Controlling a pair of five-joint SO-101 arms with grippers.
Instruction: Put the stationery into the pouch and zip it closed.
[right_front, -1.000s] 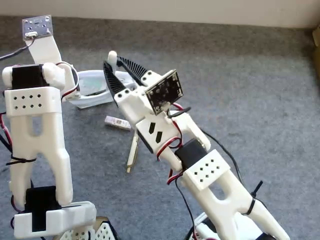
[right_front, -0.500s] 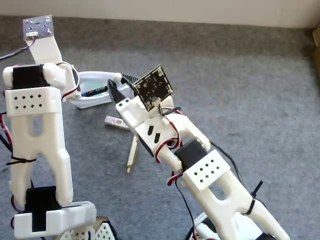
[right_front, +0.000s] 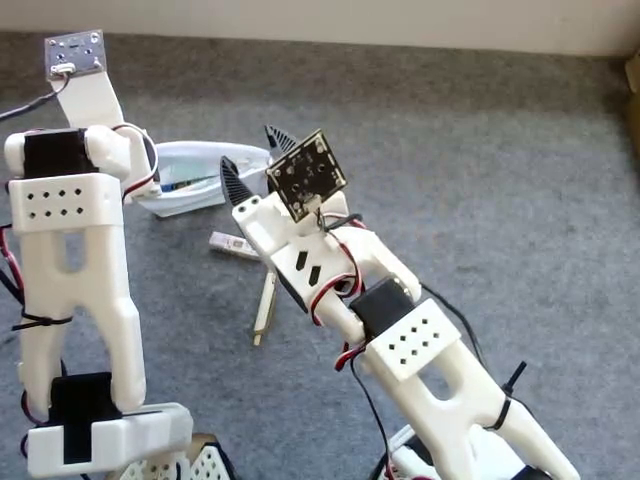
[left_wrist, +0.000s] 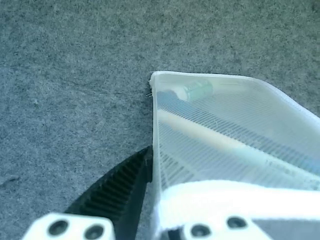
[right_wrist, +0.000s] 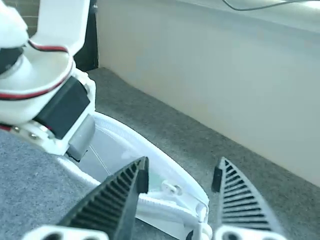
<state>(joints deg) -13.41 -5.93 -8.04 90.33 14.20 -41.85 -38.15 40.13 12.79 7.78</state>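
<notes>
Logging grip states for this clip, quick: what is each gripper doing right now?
Left gripper: shut on the translucent white mesh zip pouch.
Right gripper: open, holding nothing, above the pouch's zipper end.

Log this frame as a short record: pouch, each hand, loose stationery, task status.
pouch: white mesh pouch held up above the grey carpet, some items inside
left hand: left hand shut on the pouch's edge
right hand: right hand open, poised over the pouch's zipper end
loose: pale stick and small white item on the carpet, outside the pouch
status: not finished
</notes>
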